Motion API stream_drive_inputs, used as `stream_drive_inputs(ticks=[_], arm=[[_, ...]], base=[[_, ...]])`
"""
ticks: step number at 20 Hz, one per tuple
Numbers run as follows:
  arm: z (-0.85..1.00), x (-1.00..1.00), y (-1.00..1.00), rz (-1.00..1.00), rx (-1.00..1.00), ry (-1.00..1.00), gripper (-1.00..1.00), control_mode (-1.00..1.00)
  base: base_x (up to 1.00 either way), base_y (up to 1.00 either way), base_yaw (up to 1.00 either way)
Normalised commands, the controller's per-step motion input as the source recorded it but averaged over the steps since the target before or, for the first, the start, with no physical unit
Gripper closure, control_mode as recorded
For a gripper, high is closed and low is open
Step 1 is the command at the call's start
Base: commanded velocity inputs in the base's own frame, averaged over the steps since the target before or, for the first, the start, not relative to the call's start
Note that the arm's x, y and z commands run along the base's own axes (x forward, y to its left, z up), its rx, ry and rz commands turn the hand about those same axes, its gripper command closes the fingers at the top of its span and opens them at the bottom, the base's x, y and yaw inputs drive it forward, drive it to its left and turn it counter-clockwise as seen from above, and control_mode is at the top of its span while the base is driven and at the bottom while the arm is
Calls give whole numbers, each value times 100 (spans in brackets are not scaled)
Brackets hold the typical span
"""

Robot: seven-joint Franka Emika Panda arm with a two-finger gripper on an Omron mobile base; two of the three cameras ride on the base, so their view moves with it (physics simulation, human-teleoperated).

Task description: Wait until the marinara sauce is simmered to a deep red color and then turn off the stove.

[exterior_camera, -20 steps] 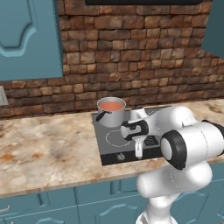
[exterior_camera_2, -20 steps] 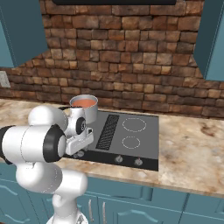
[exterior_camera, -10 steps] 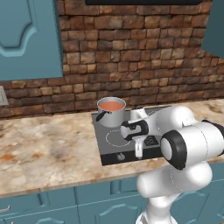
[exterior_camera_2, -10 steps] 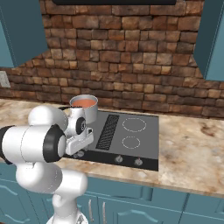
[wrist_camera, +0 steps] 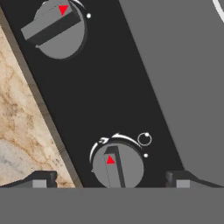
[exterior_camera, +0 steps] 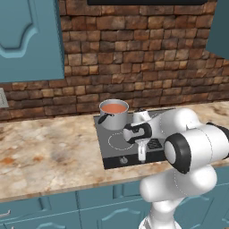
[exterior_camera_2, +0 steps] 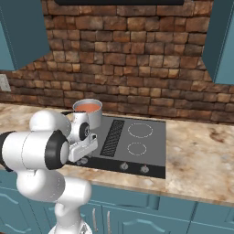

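Small grey pot (exterior_camera: 115,118) at centre frame in the left base view, standing on the rear left burner of the stove (exterior_camera: 112,151); in the right base view, the same pot (exterior_camera_2: 90,114) left of centre, partly behind the arm. Sauce (exterior_camera: 113,108) filling the pot to the rim, a flat orange-red disc, still more orange than deep red; seen again in the right base view (exterior_camera_2: 87,107). Stove (exterior_camera_2: 151,145) set into the speckled counter (exterior_camera: 44,156), brick wall (exterior_camera_2: 128,68) behind, blue cabinets (exterior_camera: 27,40) at upper left.

Gripper (exterior_camera: 141,155) pointing down over the front strip of the stove, just right of centre in the left base view; low left of centre in the right base view (exterior_camera_2: 83,155).

In the hand view, gripper (wrist_camera: 111,180) at the bottom edge, fingertips (wrist_camera: 41,179) spread wide apart, released, grasping nothing. Near knob (wrist_camera: 117,166) between the tips, red triangle on its ridge; not clear whether touching. Second knob (wrist_camera: 54,26) at upper left. Counter edge (wrist_camera: 17,131) along the left.
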Motion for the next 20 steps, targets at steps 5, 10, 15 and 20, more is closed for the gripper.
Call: stream_drive_inputs(ticks=[5, 10, 15, 20], arm=[[0, 0, 0, 0, 0, 0, -100, -100], [0, 0, 0, 0, 0, 0, -100, -100], [0, 0, 0, 0, 0, 0, -100, -100], [0, 0, 0, 0, 0, 0, -100, -100]], base=[[0, 0, 0], [0, 0, 0], [0, 0, 0], [0, 0, 0]])
